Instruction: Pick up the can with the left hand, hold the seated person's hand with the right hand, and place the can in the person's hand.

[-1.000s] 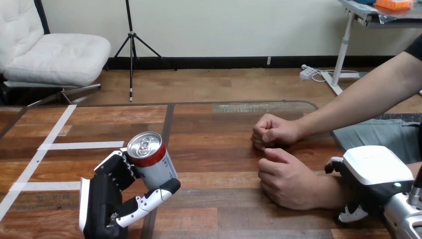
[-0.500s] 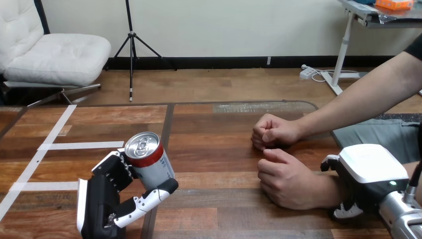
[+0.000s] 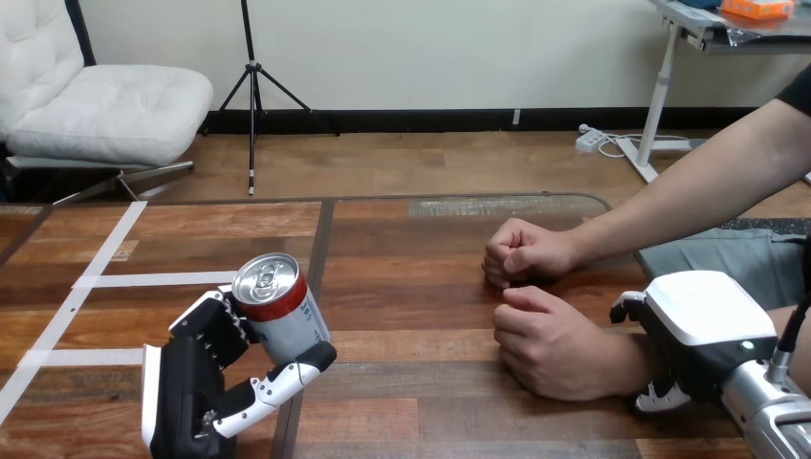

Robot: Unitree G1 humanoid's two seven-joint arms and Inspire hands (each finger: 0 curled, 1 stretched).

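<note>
Right hand (image 3: 693, 320) crept closer over wrist of person's nearer hand (image 3: 545, 344); hold there cannot tell. Left hand (image 3: 196, 382) fingers wrapped round can (image 3: 279, 311), lifted off counter (image 3: 411, 287). Pickup done; handover left.

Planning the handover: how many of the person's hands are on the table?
2. The farther fist rests right of centre; the nearer fist lies closer to the robot, its wrist gripped by the right hand.
</note>
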